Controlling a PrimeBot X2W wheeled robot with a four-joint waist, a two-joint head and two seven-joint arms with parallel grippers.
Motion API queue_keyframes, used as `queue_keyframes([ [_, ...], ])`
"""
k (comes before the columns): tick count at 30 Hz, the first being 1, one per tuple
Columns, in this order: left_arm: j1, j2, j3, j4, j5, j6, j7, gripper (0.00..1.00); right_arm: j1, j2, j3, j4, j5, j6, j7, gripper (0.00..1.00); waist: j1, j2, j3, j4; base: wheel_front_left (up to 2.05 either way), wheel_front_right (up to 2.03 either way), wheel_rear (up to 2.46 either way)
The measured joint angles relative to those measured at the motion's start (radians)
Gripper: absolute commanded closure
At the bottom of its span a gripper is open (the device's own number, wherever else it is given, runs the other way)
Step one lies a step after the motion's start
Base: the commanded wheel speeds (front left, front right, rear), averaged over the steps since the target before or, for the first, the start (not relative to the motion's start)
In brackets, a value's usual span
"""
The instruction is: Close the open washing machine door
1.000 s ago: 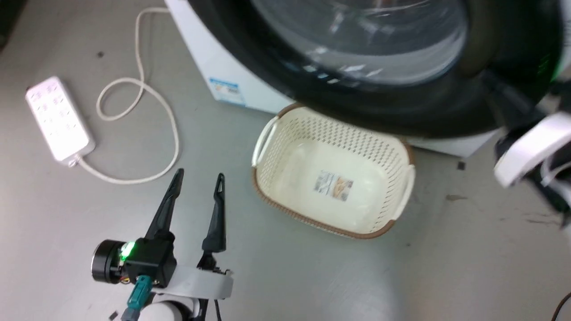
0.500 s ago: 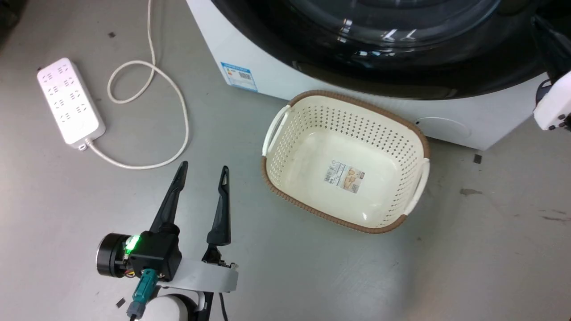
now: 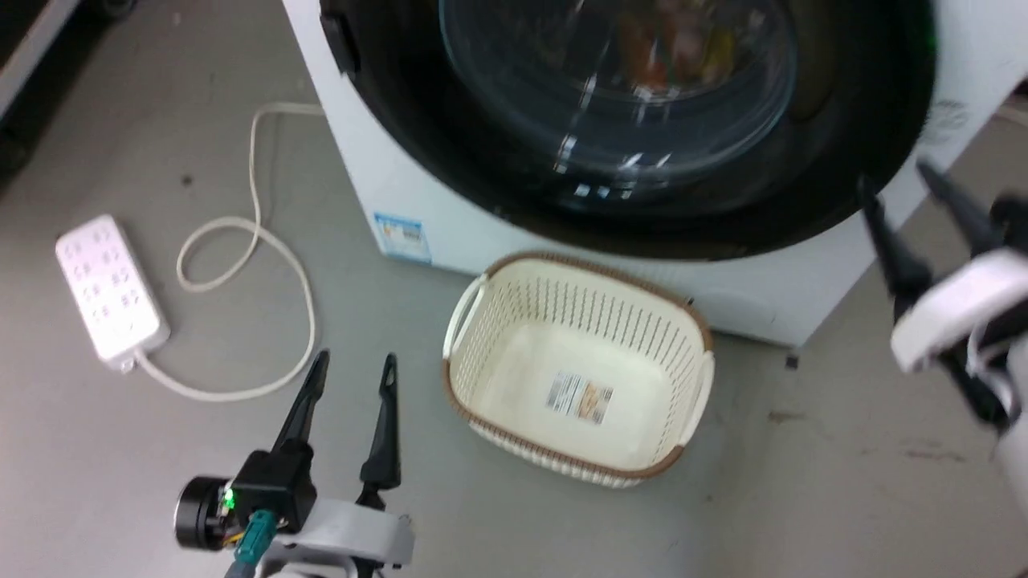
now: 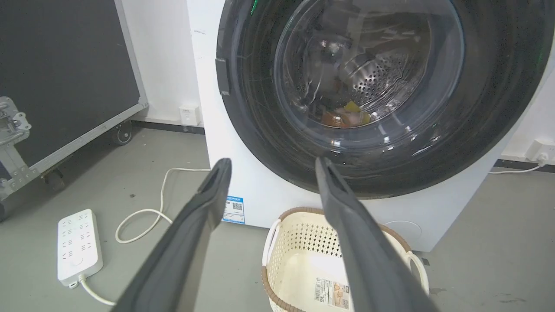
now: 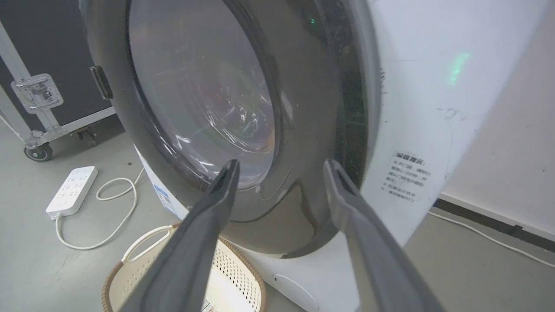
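left gripper (image 3: 356,361) hangs low over the grey floor (image 3: 161,482), its fingers a moderate way apart and holding nothing. just to its right sits the cream basket (image 3: 462,321). off to its left lie the white power strip (image 3: 108,289) and its looped cable (image 3: 301,277). ahead of and above its fingertips is the washing machine door (image 3: 618,80), seemingly flush against the white machine front (image 3: 361,185). right gripper (image 3: 893,178), likewise spread and empty, is close by the door's lower right rim; whether they touch cannot be told.

The basket (image 3: 578,309) sits on the floor (image 3: 803,482) just before the washing machine (image 3: 385,185) (touching it or not, unclear), below the washing machine door (image 3: 618,104); the power strip (image 3: 108,289) lies well left.
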Motion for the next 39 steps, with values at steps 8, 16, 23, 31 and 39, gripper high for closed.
queue_keyframes([
  [8, 0.051, 0.0, 0.035, 0.03, -0.002, -0.029, 0.0, 0.0, 0.313, 0.117, -0.274, -0.239, -0.207, 0.0, -0.025, 0.0, -0.0002, 0.0, -0.114, -0.066, 0.0, 0.0, 0.0],
  [16, 0.072, 0.0, 0.055, 0.066, -0.021, -0.053, 0.0, 0.0, 0.693, 0.377, -0.446, -0.578, -0.455, 0.0, -0.025, 0.0, 0.0, 0.0, -0.183, -0.141, 0.0, 0.0, 0.0],
  [23, 0.071, 0.0, 0.06, 0.089, -0.02, -0.059, 0.0, 0.0, 0.774, 0.396, -0.421, -0.635, -0.48, 0.0, -0.025, 0.0, 0.0002, 0.0, -0.181, -0.156, 0.0, 0.0, 0.0],
  [31, 0.068, 0.0, 0.056, 0.102, -0.019, -0.07, 0.001, 1.0, 0.774, 0.396, -0.421, -0.635, -0.464, 0.0, -0.025, 1.0, 0.0001, 0.0, -0.188, -0.161, 0.0, 0.0, 0.0],
  [39, 0.068, 0.0, 0.056, 0.099, -0.018, -0.07, 0.012, 1.0, 0.773, 0.396, -0.417, -0.635, -0.464, 0.0, -0.014, 1.0, 0.0002, 0.0, -0.188, -0.161, 0.0, 0.0, 0.0],
])
